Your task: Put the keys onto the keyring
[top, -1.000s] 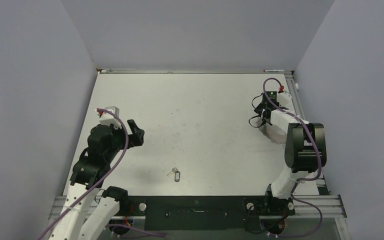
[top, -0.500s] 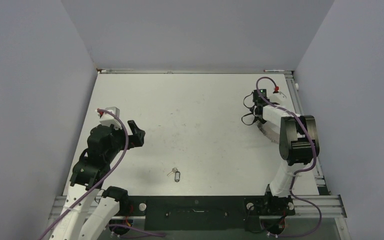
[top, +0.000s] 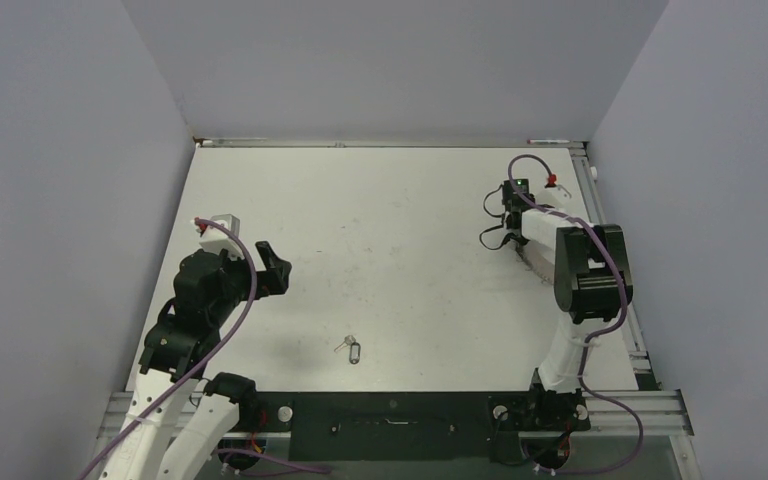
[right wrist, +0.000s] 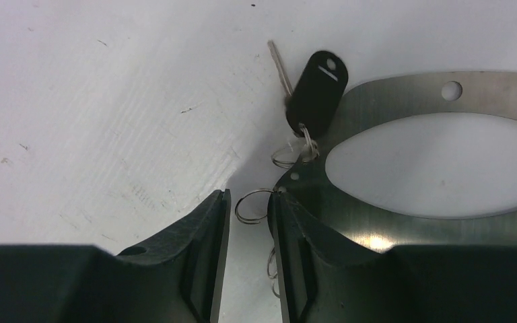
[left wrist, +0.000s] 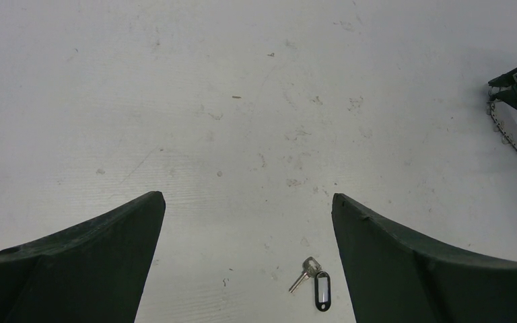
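- Closest to the arm bases, at about 6 o'clock on the white table [top: 390,200], a small flat silvery metal key [left wrist: 305,272] lies flat. A black oblong plastic tag with a white window [left wrist: 322,291] touches it at its 5 o'clock.
- The left gripper [left wrist: 246,196] sits around 8 o'clock on the table. Its jaws are spread really wide and there's nothing in them.
- Way over at 2 o'clock is the right gripper [right wrist: 250,194], with its fingers nearly together and just a slim gap left.
- A thin silvery wire ring [right wrist: 251,206] sits right in that gap at the tips. Honestly can't tell if it's actually pinched or just sitting there.
- The right-hand finger overlaps a thin shiny steel plate with a big oval cut-out [right wrist: 404,91].
- Just past the tips, toward 1 o'clock in the wrist view, a second wire ring [right wrist: 288,155] hangs off a second black oblong tag [right wrist: 318,91], which overlaps the plate's edge.
- A second silvery key [right wrist: 279,66] pokes out beside that tag at its 10 o'clock.
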Controlling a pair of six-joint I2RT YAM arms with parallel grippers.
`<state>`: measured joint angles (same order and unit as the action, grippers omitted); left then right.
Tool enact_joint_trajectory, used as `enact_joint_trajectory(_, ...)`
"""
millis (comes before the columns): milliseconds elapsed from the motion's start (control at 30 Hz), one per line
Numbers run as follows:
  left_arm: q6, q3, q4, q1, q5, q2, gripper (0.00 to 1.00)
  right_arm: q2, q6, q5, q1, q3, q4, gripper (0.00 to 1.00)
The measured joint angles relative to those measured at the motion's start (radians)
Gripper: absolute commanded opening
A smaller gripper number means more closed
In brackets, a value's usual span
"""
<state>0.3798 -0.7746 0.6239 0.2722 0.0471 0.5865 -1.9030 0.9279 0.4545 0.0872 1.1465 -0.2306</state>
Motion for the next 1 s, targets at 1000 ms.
enact_joint_trajectory(1000,0.000,0.000,0.000,0.000,0.000,0.003,0.93,0.062,-0.266,-0.235,0.010,-0.143,0.258,0.05)
